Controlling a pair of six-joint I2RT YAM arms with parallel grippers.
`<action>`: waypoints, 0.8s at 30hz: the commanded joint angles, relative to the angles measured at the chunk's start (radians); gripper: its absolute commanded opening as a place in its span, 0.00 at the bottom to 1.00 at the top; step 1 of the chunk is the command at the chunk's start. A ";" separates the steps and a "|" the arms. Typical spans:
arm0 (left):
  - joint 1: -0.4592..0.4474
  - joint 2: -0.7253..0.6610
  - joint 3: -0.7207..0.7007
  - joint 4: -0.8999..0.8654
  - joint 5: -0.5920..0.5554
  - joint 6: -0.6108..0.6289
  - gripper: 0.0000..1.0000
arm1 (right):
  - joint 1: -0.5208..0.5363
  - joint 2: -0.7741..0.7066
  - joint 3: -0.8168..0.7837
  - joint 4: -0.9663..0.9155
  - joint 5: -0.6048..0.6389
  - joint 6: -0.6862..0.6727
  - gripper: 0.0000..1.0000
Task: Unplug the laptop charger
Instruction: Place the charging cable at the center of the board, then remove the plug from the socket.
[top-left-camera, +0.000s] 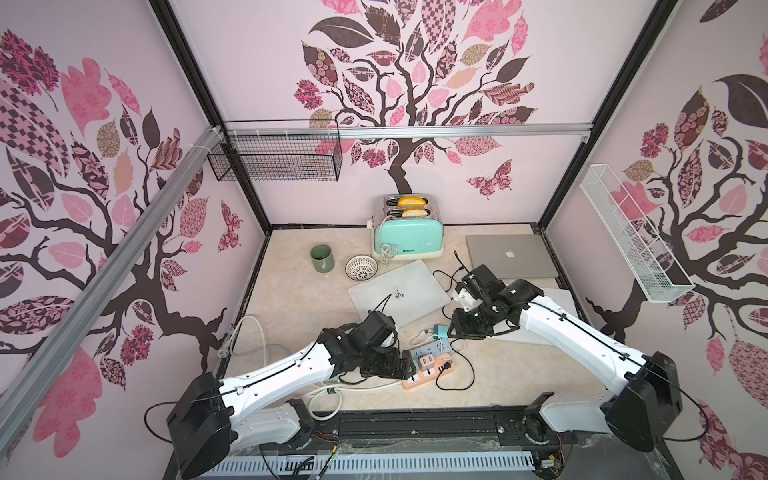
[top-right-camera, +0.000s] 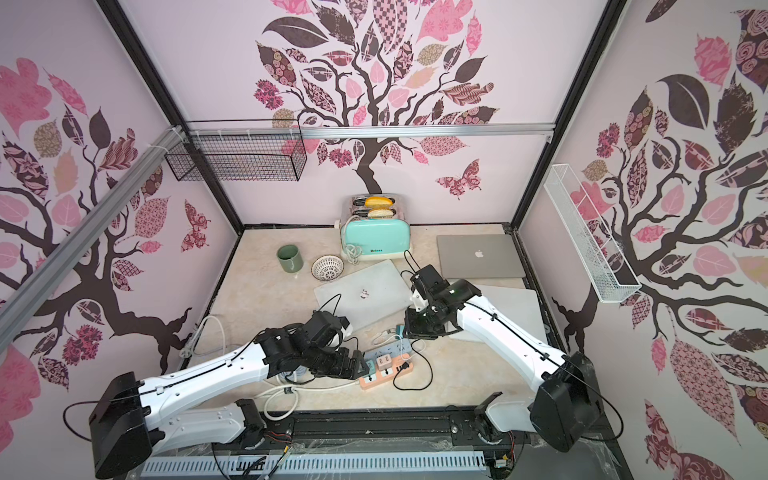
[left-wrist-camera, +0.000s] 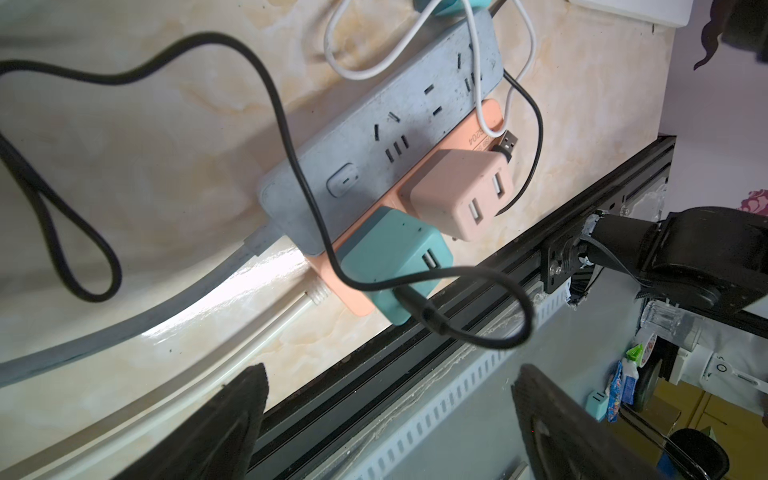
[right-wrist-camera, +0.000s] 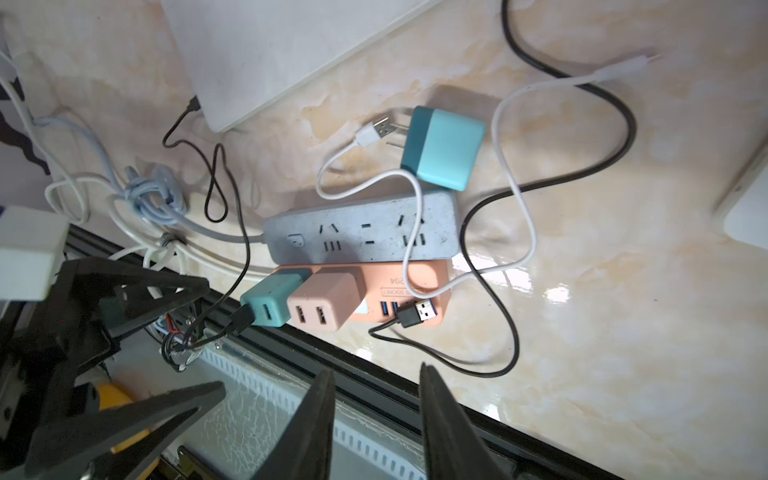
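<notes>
The left end effector (left-wrist-camera: 390, 374) hangs released, its jaws spread wide and empty. It faces the laptop charger (left-wrist-camera: 386, 253), which I take to be the teal cube because its black lead (left-wrist-camera: 432, 322) runs to the edge of the white laptop (right-wrist-camera: 270, 50). That cube is still seated in the orange power strip (right-wrist-camera: 432, 270), at the end where the cords leave, with a pink adapter (right-wrist-camera: 328, 299) touching it. The step in hand looks like lining up for the pull. It would go best with the jaws on the cube's two bare flanks rather than on the lead or the pink neighbour, drawing straight out along the prongs without rocking. The light strip could lift with it, so something should hold it down. A grey power strip (right-wrist-camera: 361, 232) lies against the orange one, and beside its far end a loose two-tone charger (right-wrist-camera: 444, 145) rests on the counter (top-left-camera: 299, 316), prongs bare. The right end effector (right-wrist-camera: 376, 370) hovers here, loosened, its jaws partly apart and holding nothing, so it is well placed to brace the strips. For writing, the orange strip shows "204" upside down, with smaller print I cannot read. The white laptop carries a small sticker, the toaster (top-left-camera: 409, 239) a name too small to make out, and the grey laptop (top-left-camera: 509, 254) the Apple logo.
</notes>
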 joint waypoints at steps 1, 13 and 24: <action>0.009 -0.026 -0.015 -0.009 -0.025 -0.003 0.95 | 0.063 -0.001 0.025 0.027 -0.042 0.035 0.39; 0.025 -0.009 -0.024 0.033 -0.035 -0.001 0.91 | 0.202 0.162 0.027 0.132 -0.045 0.112 0.40; 0.030 -0.050 -0.081 0.063 -0.030 -0.001 0.88 | 0.248 0.261 0.063 0.056 0.039 0.084 0.48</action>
